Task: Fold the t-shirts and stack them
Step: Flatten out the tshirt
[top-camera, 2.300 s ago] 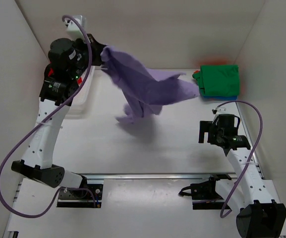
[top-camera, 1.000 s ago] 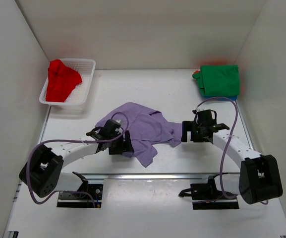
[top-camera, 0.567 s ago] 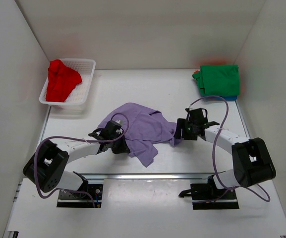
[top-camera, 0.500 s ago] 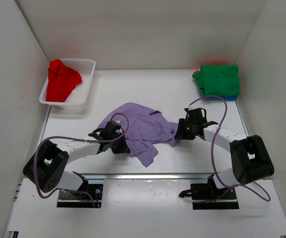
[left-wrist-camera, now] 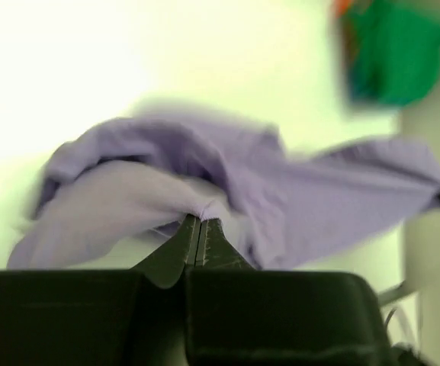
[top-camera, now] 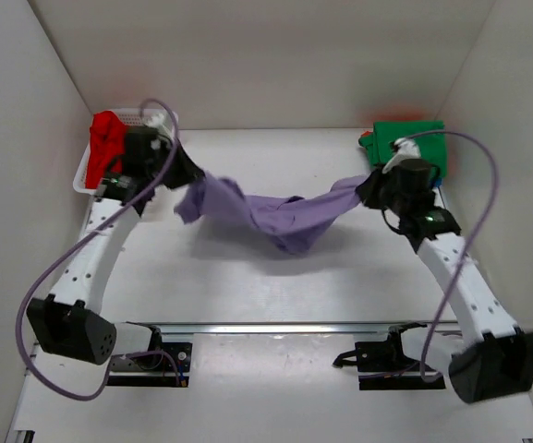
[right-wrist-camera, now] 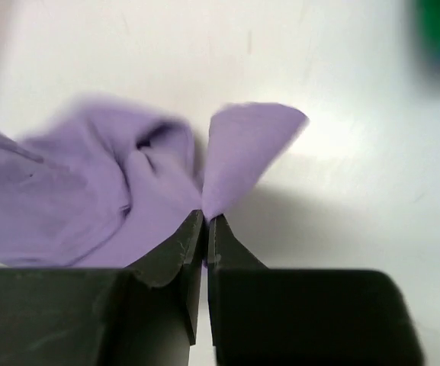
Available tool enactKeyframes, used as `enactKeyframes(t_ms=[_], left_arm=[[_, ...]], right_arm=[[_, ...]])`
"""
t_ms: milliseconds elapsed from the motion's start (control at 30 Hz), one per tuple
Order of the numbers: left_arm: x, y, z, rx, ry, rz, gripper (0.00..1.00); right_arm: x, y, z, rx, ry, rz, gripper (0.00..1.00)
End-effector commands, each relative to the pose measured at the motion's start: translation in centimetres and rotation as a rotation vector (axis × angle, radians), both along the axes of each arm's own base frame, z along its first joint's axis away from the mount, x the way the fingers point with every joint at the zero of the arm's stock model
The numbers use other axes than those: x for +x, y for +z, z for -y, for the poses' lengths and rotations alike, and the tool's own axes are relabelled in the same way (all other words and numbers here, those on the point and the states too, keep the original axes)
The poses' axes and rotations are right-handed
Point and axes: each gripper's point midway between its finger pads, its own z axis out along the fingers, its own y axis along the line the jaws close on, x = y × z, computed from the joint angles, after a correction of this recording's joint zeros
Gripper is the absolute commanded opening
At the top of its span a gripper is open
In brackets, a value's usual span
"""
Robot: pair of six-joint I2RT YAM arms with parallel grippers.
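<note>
A lavender t-shirt [top-camera: 275,214] hangs stretched and sagging above the table between my two grippers. My left gripper [top-camera: 185,175] is shut on its left end, the cloth pinched at the fingertips [left-wrist-camera: 202,219]. At the shirt's right end, my right gripper [top-camera: 369,189] is shut on a fold of the cloth [right-wrist-camera: 206,216]. A red t-shirt [top-camera: 106,138] lies in the white basket [top-camera: 81,177] behind the left arm. At the back right sits a folded green t-shirt [top-camera: 414,148] on top of a stack, partly hidden by the right arm.
The basket stands at the back left against the side wall. Slivers of blue [top-camera: 437,183] and orange [top-camera: 405,115] cloth show under and behind the green shirt. White walls close in the table on three sides. The arm bases and a rail run along the near edge.
Both grippers have shut on the lavender shirt as it lay crumpled on the table. They have lifted it and moved apart toward the back, pulling it out between them.
</note>
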Motion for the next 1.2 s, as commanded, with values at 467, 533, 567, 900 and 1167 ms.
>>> enactKeyframes(t_ms=[467, 533, 567, 900, 1167], left_arm=[[-1.2, 20.2, -4.0, -0.123, 0.078, 0.335, 0.00], [0.3, 17.3, -3.4, -0.131, 0.059, 0.279, 0.00], [1.6, 14.9, -3.2, -0.128, 0.059, 0.234, 0.00], [15.0, 19.1, -4.9, -0.123, 0.066, 0.341, 0.00], [9.1, 28.6, -9.2, -0.113, 0.143, 0.644, 0.00]], right_arm=[[-5.9, 25.5, 6.8, 0.015, -0.173, 0.625, 0.00], [-3.7, 24.1, 6.3, 0.012, -0.144, 0.569, 0.00], [-3.1, 23.9, 5.9, 0.008, -0.119, 0.570, 0.00], [8.7, 26.7, 6.4, -0.113, -0.090, 0.592, 0.00], [7.8, 31.7, 6.6, -0.190, -0.074, 0.696, 0.00]])
